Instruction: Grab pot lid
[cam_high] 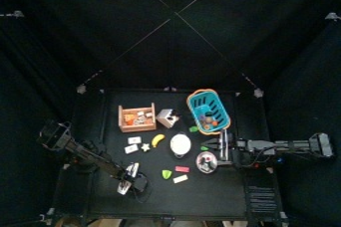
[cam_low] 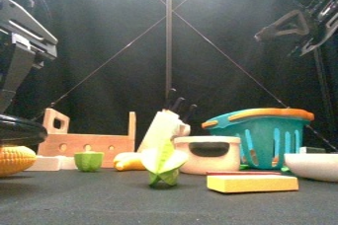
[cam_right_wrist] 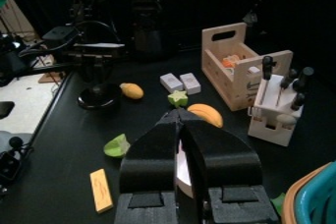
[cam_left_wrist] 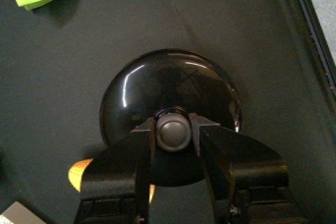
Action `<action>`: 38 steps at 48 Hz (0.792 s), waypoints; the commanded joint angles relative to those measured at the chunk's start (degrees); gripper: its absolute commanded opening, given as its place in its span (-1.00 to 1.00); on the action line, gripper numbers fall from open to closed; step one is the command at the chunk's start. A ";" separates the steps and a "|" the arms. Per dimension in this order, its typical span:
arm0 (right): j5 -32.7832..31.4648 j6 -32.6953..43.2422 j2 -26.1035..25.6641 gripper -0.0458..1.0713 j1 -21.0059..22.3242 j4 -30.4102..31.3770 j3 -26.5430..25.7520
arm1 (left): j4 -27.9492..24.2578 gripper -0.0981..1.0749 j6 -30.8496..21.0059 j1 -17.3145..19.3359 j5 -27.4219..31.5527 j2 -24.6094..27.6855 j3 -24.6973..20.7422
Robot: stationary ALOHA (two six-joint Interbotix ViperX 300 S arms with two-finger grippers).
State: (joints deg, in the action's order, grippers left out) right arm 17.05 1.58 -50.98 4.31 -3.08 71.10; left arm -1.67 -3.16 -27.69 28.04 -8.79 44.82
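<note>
While the right arm rests at the table's right side, its gripper (cam_right_wrist: 180, 135) hanging above the table with jaws drawn together and nothing in them, the left gripper (cam_left_wrist: 172, 141) works alone near the table's front-left. It is lowered over the pot lid (cam_left_wrist: 168, 85), a glossy black dome held in the air above the dark table (cam_left_wrist: 250, 22). The two jaws stand narrowly, one on each side of the lid's small knob (cam_left_wrist: 172, 130), and appear to press against it with no gap visible, so holding the lid up seems to be the step in hand. Whether the pinch is firm cannot be confirmed from this view. The next move would call for a steady hold, keeping the knob centred between the jaws so that the smooth, rounded lid neither tilts nor slips free. An orange toy food (cam_left_wrist: 82, 175) lies just beside the lid and should be left undisturbed. By count: one pot lid with one knob and two grippers. The front view adds one teal basket (cam_low: 259, 130), one wooden crate (cam_low: 82, 142) and one flat yellow block (cam_low: 251, 183).
</note>
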 commanded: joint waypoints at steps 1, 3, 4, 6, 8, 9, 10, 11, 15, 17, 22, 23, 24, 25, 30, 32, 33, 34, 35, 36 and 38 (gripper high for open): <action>0.26 0.00 0.53 -0.89 0.18 -0.18 -0.53 | -0.26 0.12 -0.09 0.18 0.00 -0.88 -1.32; 0.26 0.00 0.53 -0.89 0.18 -0.18 -0.35 | -0.26 0.12 -0.09 0.18 0.00 -0.79 -1.41; 0.26 0.00 0.53 -0.89 0.09 -0.09 -0.35 | -0.26 0.12 -0.09 0.18 0.00 -0.70 -1.41; 0.26 0.00 0.53 -0.89 0.18 -0.18 -0.09 | -0.26 0.12 -0.09 0.26 0.00 -0.62 -1.41; 0.26 0.00 0.53 -0.89 0.18 -0.18 0.09 | -0.26 0.12 -0.09 0.26 0.00 -0.62 -1.41; 0.26 0.00 0.62 -0.89 0.18 -0.18 0.18 | -0.26 0.12 -0.09 0.26 0.00 -0.62 -1.41; 0.18 0.00 0.62 -0.89 0.18 -0.18 0.35 | -0.26 0.12 -0.09 0.26 0.00 -0.53 -1.41; 0.26 0.00 0.62 -0.89 0.18 -0.18 0.35 | -0.26 0.12 -0.09 0.35 0.00 -0.53 -1.41; 0.18 0.09 0.62 -0.89 0.09 -0.18 0.70 | -0.26 0.12 -0.09 0.44 0.00 -0.53 -1.41; 0.26 0.09 0.62 -0.89 0.18 -0.18 0.70 | -0.35 0.12 0.00 0.44 0.00 -0.53 -1.41; 0.26 0.09 0.62 -0.89 0.18 -0.18 0.53 | -0.53 0.12 0.00 0.53 0.18 -0.53 -1.41; 0.26 0.09 0.62 -0.89 0.18 -0.18 0.53 | -0.53 0.12 0.00 0.53 0.18 -0.53 -1.41; 0.26 0.09 0.62 -0.89 0.18 -0.18 0.53 | -0.53 0.12 0.00 0.53 0.18 -0.53 -1.41; 0.18 0.09 0.70 -0.89 0.18 -0.18 0.53 | -0.53 0.12 0.00 0.53 0.18 -0.53 -1.41; 0.26 0.09 0.62 -0.89 0.18 -0.18 0.53 | -0.53 0.12 -0.09 0.53 0.09 -0.62 -1.41; 0.26 0.09 0.62 -0.89 0.18 -0.18 0.53 | -0.53 0.12 -0.09 0.53 0.00 -0.53 -1.32; 0.26 0.09 0.62 -0.89 0.09 -0.18 0.44 | -0.53 0.12 -0.09 0.53 -0.09 -0.53 -1.23; 0.26 0.09 0.70 -0.89 0.18 -0.26 0.44 | -0.53 0.12 -0.09 0.53 0.00 -0.62 -1.14; 0.26 0.09 0.62 -0.89 0.18 -0.18 0.44 | -0.53 0.12 -0.09 0.53 0.09 -0.62 -1.14; 0.18 0.09 0.62 -0.89 0.18 -0.18 0.44 | -0.53 0.12 0.00 0.62 0.18 -0.62 -1.14; 0.26 0.09 0.70 -0.89 0.09 -0.18 0.35 | -0.79 0.12 0.00 0.79 0.26 -0.79 -1.23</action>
